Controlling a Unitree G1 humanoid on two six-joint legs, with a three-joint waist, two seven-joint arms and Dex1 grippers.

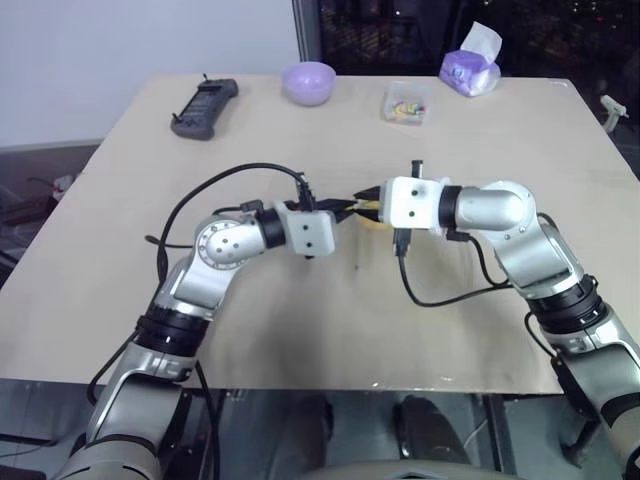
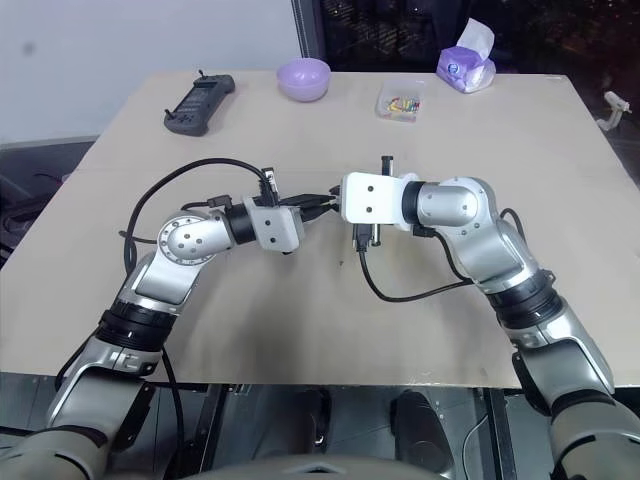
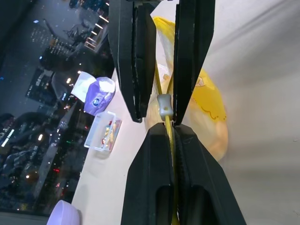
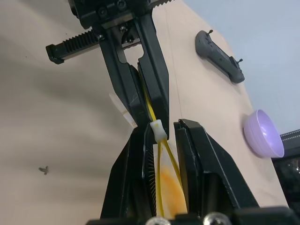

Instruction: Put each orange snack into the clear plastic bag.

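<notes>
Though level, both hands point(image 1: 362, 205) at bag point(image 3: 206, 103).

Beyond the two meeting grippers, the table point(image 1: 300, 330) lies bare up to the bowl point(image 1: 308, 82), small box point(image 1: 407, 102) and remote point(image 1: 205, 107).

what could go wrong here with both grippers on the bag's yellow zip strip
The left gripper is clamped on the clear plastic bag's yellow strip, and the right gripper is around its small white slider. A pull could tear the thin strip or slip off the slider. The orange snack weighs the bag down.
</notes>
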